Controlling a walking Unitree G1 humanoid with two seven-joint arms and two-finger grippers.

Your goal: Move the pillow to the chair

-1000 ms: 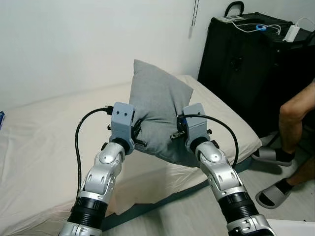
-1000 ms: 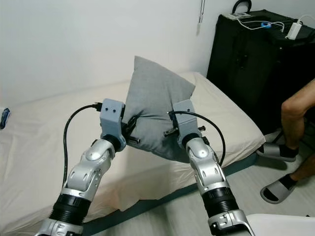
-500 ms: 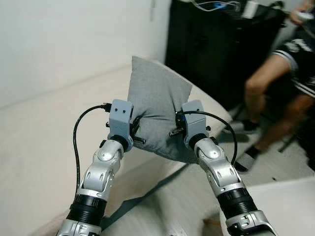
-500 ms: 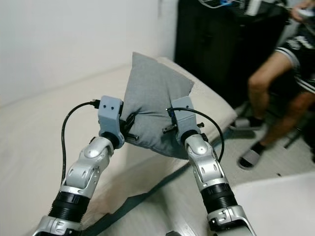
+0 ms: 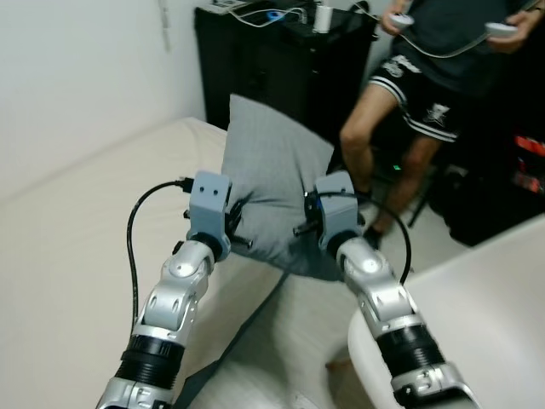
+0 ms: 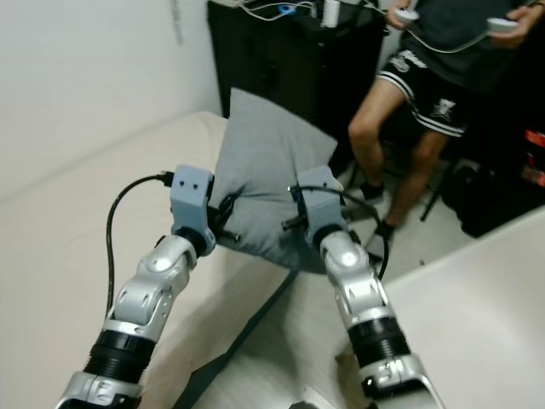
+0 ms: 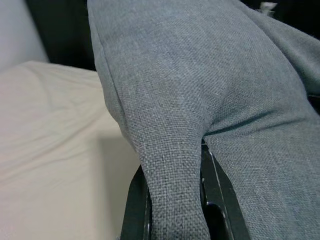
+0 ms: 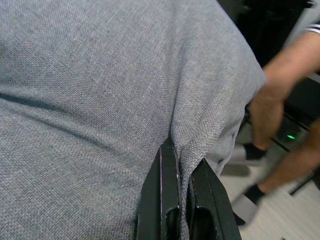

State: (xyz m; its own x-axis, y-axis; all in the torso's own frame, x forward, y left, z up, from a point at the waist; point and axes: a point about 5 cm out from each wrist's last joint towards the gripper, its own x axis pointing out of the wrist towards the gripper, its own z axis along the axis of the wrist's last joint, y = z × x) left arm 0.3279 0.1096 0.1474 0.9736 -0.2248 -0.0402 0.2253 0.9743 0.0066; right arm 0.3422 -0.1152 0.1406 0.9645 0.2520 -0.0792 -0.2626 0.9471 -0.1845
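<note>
A grey fabric pillow (image 5: 271, 183) hangs in the air between my two arms, above the edge of a cream bed (image 5: 77, 247). My left gripper (image 5: 234, 228) is shut on its left edge; the cloth is pinched between the black fingers (image 7: 137, 200) in the left wrist view. On the pillow's right edge my right gripper (image 5: 302, 223) is shut, a fold of pillow (image 8: 100, 100) squeezed between its fingers (image 8: 165, 200). The curved white rim of a chair (image 5: 477, 315) shows at lower right, under my right arm.
A person (image 5: 434, 77) sits just beyond the pillow, holding controllers, legs stretched toward me. A black cabinet (image 5: 272, 68) with cables on top stands behind the bed against the white wall. A strip of light floor (image 5: 289, 341) lies between bed and chair.
The camera has turned right: the bed slid left, and the person and white chair came into view. Both grippers keep the same hold on the pillow.
</note>
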